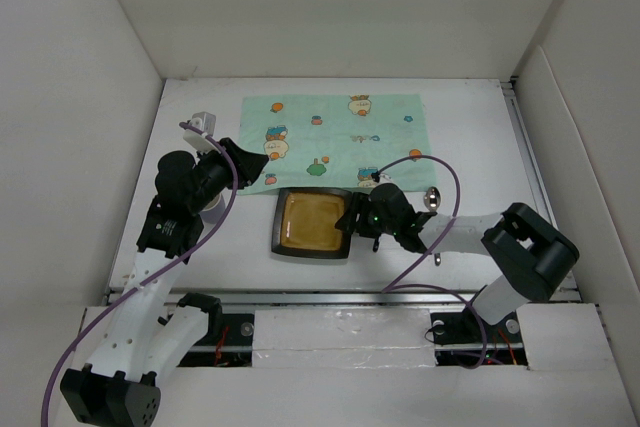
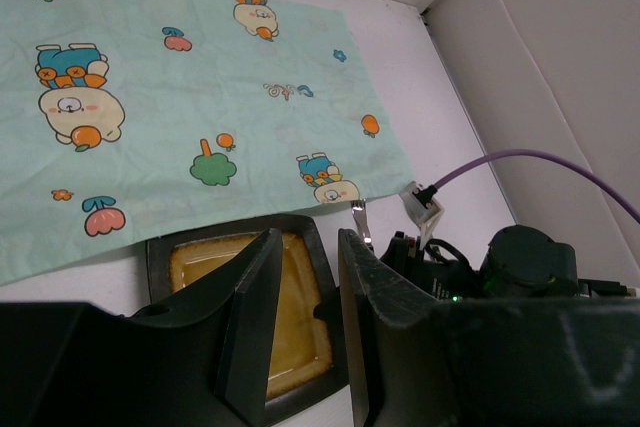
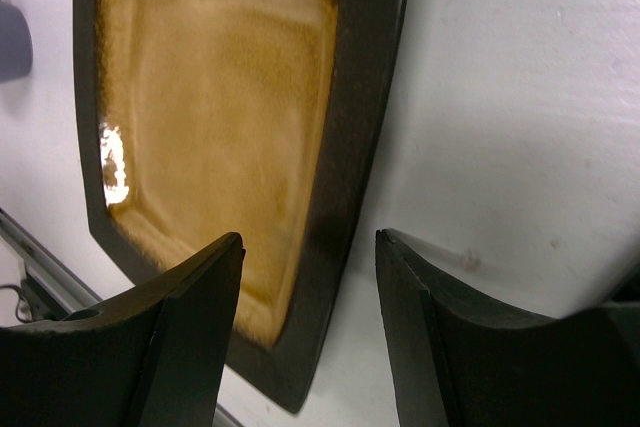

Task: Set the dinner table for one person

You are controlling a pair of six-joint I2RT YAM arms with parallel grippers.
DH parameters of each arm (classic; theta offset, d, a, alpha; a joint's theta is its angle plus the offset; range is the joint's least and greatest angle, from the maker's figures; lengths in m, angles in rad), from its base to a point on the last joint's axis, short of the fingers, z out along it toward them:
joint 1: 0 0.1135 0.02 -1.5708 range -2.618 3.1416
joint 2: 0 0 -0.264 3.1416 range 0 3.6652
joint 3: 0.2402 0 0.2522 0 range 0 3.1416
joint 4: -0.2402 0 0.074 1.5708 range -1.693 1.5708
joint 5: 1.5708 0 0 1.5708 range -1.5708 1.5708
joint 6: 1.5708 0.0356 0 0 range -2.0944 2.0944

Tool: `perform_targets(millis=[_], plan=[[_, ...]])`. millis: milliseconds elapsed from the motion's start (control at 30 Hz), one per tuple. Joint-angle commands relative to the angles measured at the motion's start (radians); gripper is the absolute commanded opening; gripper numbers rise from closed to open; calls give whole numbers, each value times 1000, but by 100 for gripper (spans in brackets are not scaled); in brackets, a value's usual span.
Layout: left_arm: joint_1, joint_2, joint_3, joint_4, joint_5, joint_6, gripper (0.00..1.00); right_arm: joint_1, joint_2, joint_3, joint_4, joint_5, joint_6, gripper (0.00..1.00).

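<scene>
A square plate (image 1: pixel 310 224) with a dark rim and amber centre lies on the white dinner table (image 1: pixel 470 137), just in front of the mint-green cartoon placemat (image 1: pixel 335 137). My right gripper (image 1: pixel 351 219) is open at the plate's right edge. In the right wrist view it (image 3: pixel 310 239) straddles the plate's dark rim (image 3: pixel 350 147) with nothing held. My left gripper (image 1: pixel 258 160) is over the placemat's left front corner, its jaws a little apart and empty. In the left wrist view it (image 2: pixel 308 235) looks over the plate (image 2: pixel 300 317) and placemat (image 2: pixel 200 97).
A fork tip (image 2: pixel 360 219) shows by the placemat's front edge. A shiny spoon bowl (image 1: pixel 432 197) lies right of the right gripper. A grey cup (image 1: pixel 214 209) sits under the left arm. White walls enclose the table, and a metal rail (image 1: pixel 350 297) runs along the near edge.
</scene>
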Motion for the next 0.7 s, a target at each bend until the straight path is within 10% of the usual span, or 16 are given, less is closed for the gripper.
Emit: perform_targets(millis=[0, 433, 667], plan=[[-6, -17, 29, 10, 3, 36, 26, 2, 56, 42, 116, 36, 50, 60], [-6, -17, 35, 12, -7, 33, 27, -40, 172, -41, 296, -48, 145, 42], [-6, -17, 37, 12, -17, 32, 28, -40, 182, -124, 403, -69, 190, 5]])
